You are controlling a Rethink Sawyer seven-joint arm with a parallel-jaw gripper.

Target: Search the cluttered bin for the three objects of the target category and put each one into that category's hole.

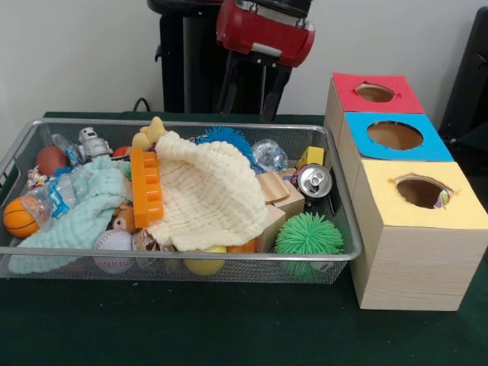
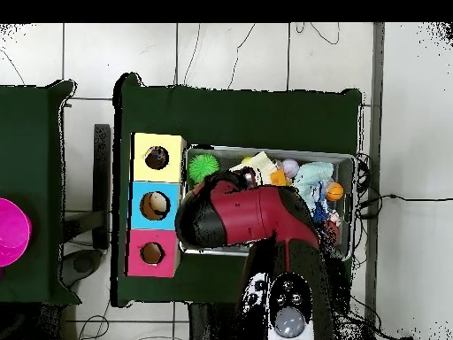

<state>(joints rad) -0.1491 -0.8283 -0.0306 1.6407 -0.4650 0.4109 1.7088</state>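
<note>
The wire-mesh bin (image 1: pixel 345 255) is full of clutter, with a cream waffle cloth (image 1: pixel 210 194) on top in the middle and a mint-green cloth (image 1: pixel 80 217) at the left. A small piece with a busy print (image 1: pixel 36 180) lies at the bin's left edge. A bit of coloured print (image 1: pixel 442 200) shows inside the yellow-topped hole (image 1: pixel 421 191) of the nearest wooden box. The red arm (image 1: pixel 263 30) hangs high behind the bin. In the overhead view it (image 2: pixel 257 217) covers the middle of the bin (image 2: pixel 347 161), and its dark gripper end (image 2: pixel 232 181) sits over the clutter. The yellow hole also shows there (image 2: pixel 157 158).
The blue-topped box (image 1: pixel 393 136) and red-topped box (image 1: pixel 375 93) stand behind the yellow one. In the bin lie a green spiky ball (image 1: pixel 309 235), a drink can (image 1: pixel 314 181), wooden blocks (image 1: pixel 278 194), an orange brick (image 1: pixel 146 187), a small basketball (image 1: pixel 18 217) and a baseball (image 1: pixel 113 245).
</note>
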